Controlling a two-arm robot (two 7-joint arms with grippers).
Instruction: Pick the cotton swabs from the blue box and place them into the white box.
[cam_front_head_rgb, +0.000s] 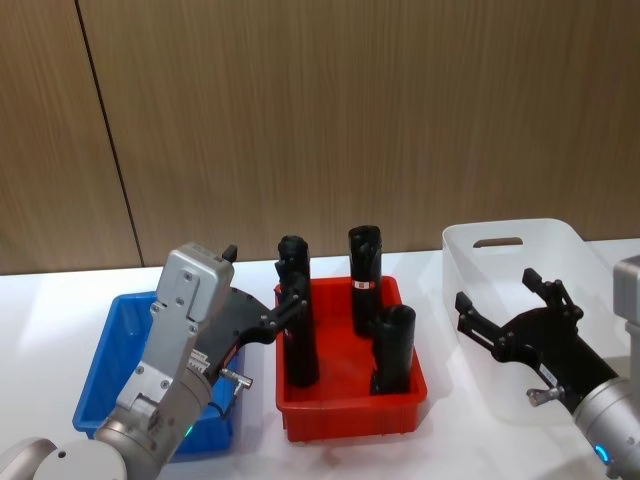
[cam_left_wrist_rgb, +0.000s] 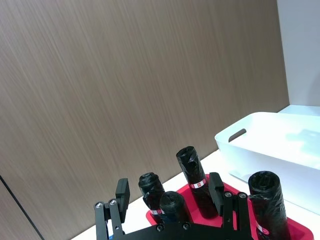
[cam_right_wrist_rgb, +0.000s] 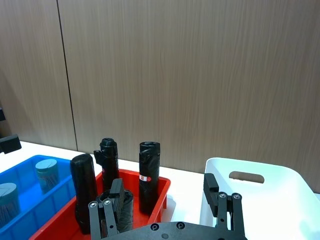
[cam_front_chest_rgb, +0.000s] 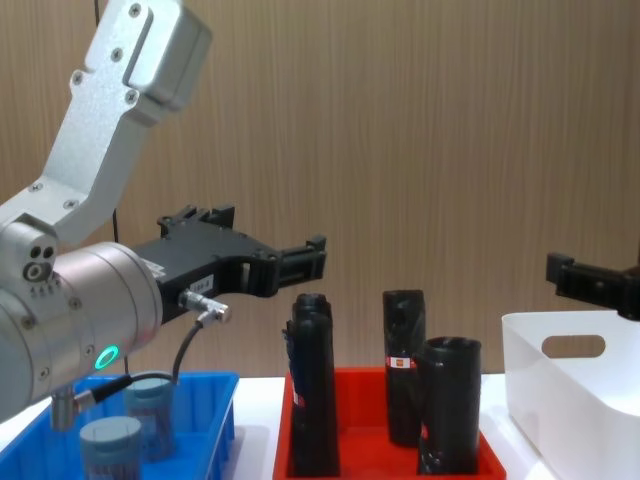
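1. Blue box (cam_front_chest_rgb: 222, 384). It stands on the white table (cam_front_head_rgb: 40, 320) at the far left, below the left gripper and behind its fingertips. Two tubs of cotton swabs (cam_front_chest_rgb: 150, 408) stand upright in it, close together. They are under the gripper's wrist, well below the fingers, and nothing touches them.

2. Left gripper (cam_left_wrist_rgb: 169, 191). It is raised in the air with its fingers pointing toward the red bin. The jaws are spread wide with nothing between them. In the chest view the forward fingertip sits above the top of the nearest black roll, with a gap between the two.

3. Red bin (cam_front_head_rgb: 350, 422). It lies ahead of and below the left gripper's fingertips, between the two grippers and just beside the blue box. Four black rolls (cam_front_head_rgb: 365, 275) with red-white labels stand upright in it. Two are on the side nearer the left gripper and two on the side nearer the right gripper.

4. Right gripper (cam_front_head_rgb: 497, 292). It is held in the air over the near part of the white box, with its fingers pointing forward. The jaws are wide apart and hold nothing.

5. White box (cam_front_head_rgb: 565, 232). It sits beneath and beyond the right gripper, to the right of the red bin with a strip of table between them. Its oval handle slot (cam_front_head_rgb: 498, 241) is in the far wall, past the gripper's fingertips.
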